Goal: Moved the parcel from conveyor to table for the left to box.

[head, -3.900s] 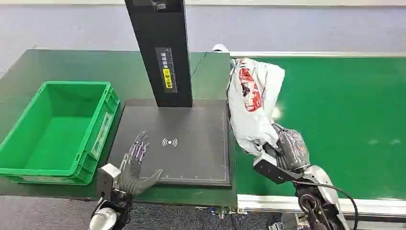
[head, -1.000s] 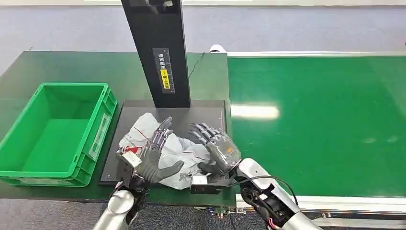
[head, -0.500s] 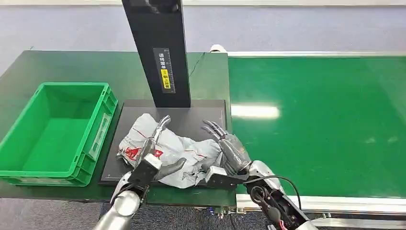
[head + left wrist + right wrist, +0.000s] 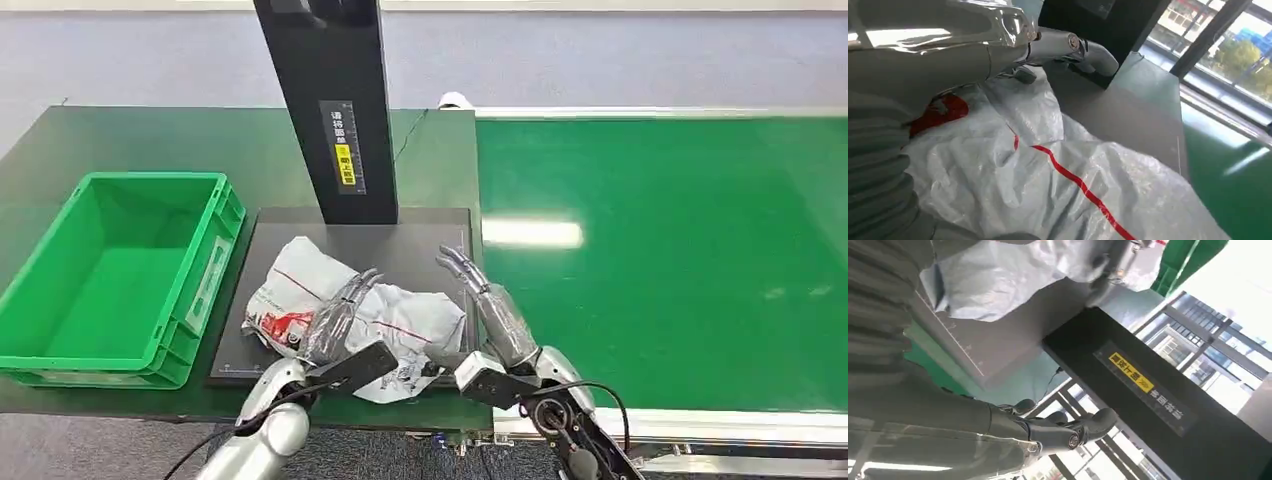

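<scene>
1. The crumpled white plastic parcel with red markings (image 4: 345,315) lies on the flat black scanner plate (image 4: 420,245) on the dark green tabletop (image 4: 150,135), just right of the green plastic crate (image 4: 120,270).
2. Against half a second ago, the left robot hand (image 4: 335,320) has tipped flatter onto the parcel; its fingers lie along the top of the bag, touching it.
3. The right robot hand (image 4: 490,305) has drawn off to the parcel's right edge, fingers spread wide and holding nothing.
4. The parcel itself has barely shifted since then.
5. Whether the left robot hand actually grips the plastic I cannot tell: its thumb is hidden under its wrist.
6. The black post (image 4: 335,100) is cut off at the top; the green conveyor belt (image 4: 680,250) runs off right.
</scene>
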